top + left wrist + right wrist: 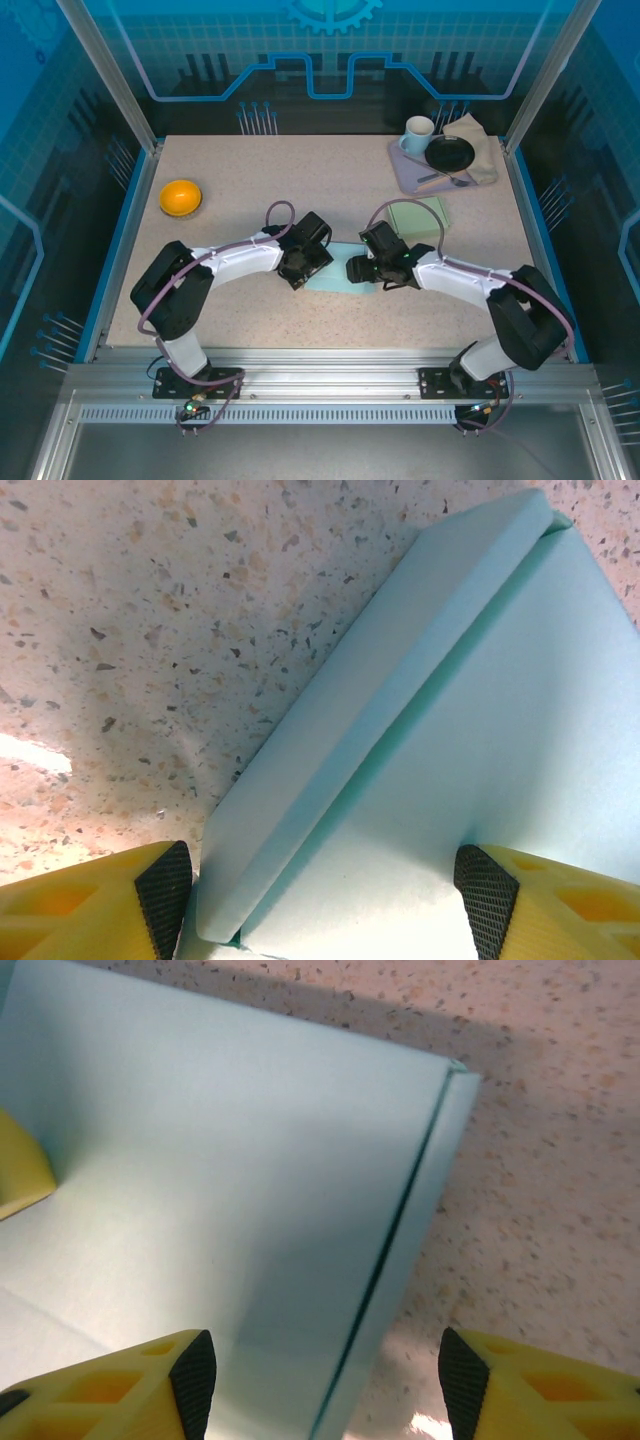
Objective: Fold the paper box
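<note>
Centre of bench point(250, 190), top view: paper box point(335, 275) lies flat between left gripper point(298, 268) and right gripper point(365, 270), both low at opposite edges, probably to raise side flaps.
Left wrist view: left gripper point(325, 900) spread, straddling folded flap, pinching nothing.
Right wrist view: right gripper point(325, 1375) spread astride opposite flap crease, nothing held.

Smooth matt paper box point(470, 750); speckled, faintly glossy stone-look table point(150, 630); brushed metal frame point(320, 366).

The paper box point(332, 277) lies flat on the table point(300, 170), in the middle near the front. The left gripper point(298, 272) is at its left edge, the right gripper point(362, 270) at its right. A bowl point(180, 197) sits further left. A tray point(405, 172) with a mug point(418, 133) is far right.
</note>
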Robot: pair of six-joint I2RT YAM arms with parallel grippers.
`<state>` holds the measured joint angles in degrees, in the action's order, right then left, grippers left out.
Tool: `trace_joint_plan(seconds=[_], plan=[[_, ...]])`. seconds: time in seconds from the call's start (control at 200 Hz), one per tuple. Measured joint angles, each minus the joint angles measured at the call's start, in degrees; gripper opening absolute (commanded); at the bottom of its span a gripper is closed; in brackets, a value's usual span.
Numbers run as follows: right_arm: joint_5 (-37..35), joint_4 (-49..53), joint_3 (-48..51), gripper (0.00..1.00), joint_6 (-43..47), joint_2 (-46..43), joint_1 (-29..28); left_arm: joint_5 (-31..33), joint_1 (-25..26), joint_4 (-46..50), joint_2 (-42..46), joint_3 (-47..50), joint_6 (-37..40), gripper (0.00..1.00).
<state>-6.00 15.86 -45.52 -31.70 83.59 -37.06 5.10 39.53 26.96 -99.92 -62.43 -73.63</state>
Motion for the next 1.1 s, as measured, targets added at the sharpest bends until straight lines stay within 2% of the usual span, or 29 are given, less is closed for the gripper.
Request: trace_joint_plan(seconds=[0.165,0.275,0.53,0.915,1.1], plan=[[-1.3,4.8,0.6,0.63,-0.3,-8.0,0.0,0.0,0.0,-0.5,-0.2,0.0,0.0,0.74],[-1.2,5.1,2.2,0.62,-1.0,-10.3,0.0,0.0,0.0,-0.7,-0.2,0.0,0.0,0.74],[1.9,2.4,7.2,0.62,-3.7,-6.5,0.0,0.0,0.0,-0.9,-0.3,0.0,0.0,0.74],[9.0,-2.9,7.3,0.57,-9.0,-4.2,0.0,0.7,-0.2,-0.9,-0.3,0.0,0.1,0.74],[9.5,-2.0,7.1,0.6,-9.6,-4.2,0.0,1.0,-0.2,-0.7,-0.3,0.0,0.2,0.74]])
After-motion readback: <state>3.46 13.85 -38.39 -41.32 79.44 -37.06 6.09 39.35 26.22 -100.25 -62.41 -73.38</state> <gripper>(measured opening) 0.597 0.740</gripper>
